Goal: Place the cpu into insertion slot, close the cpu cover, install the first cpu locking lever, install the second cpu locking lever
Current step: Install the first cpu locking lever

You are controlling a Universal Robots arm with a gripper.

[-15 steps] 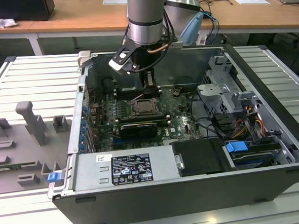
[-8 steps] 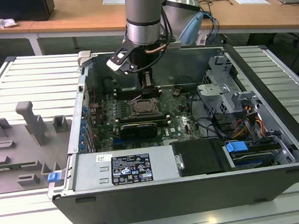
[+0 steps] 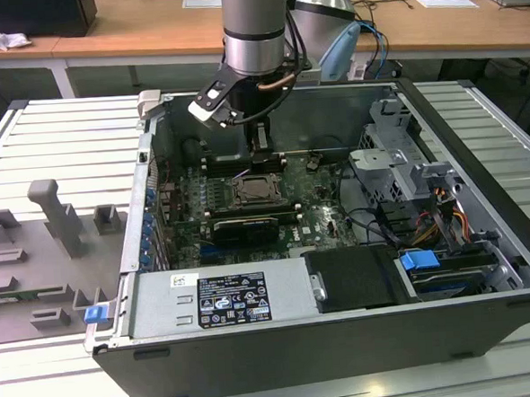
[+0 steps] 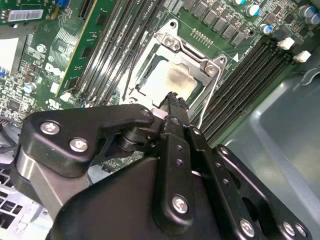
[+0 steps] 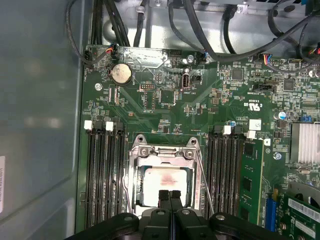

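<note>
The cpu [image 5: 161, 181] lies in the insertion slot [image 3: 251, 192], its pale silver face [image 4: 169, 79] showing through the cut-out of the cpu cover [image 5: 162, 153], which lies flat over it. In both wrist views my gripper [image 5: 169, 195] hangs just above the chip's near edge with its black fingers pressed together and nothing between them. In the exterior view the gripper [image 3: 262, 152] stands over the back edge of the socket. A thin wire locking lever [image 5: 205, 180] runs along one side of the socket and another lever [image 5: 126, 186] along the other; both angle slightly away from the frame.
Long black memory slots [image 5: 105, 175] flank the socket on both sides, one holding a green memory module [image 5: 251, 175]. A black expansion card [image 3: 244, 225] lies in front of the socket. Cables and a drive cage [image 3: 398, 168] fill the case's right in the exterior view.
</note>
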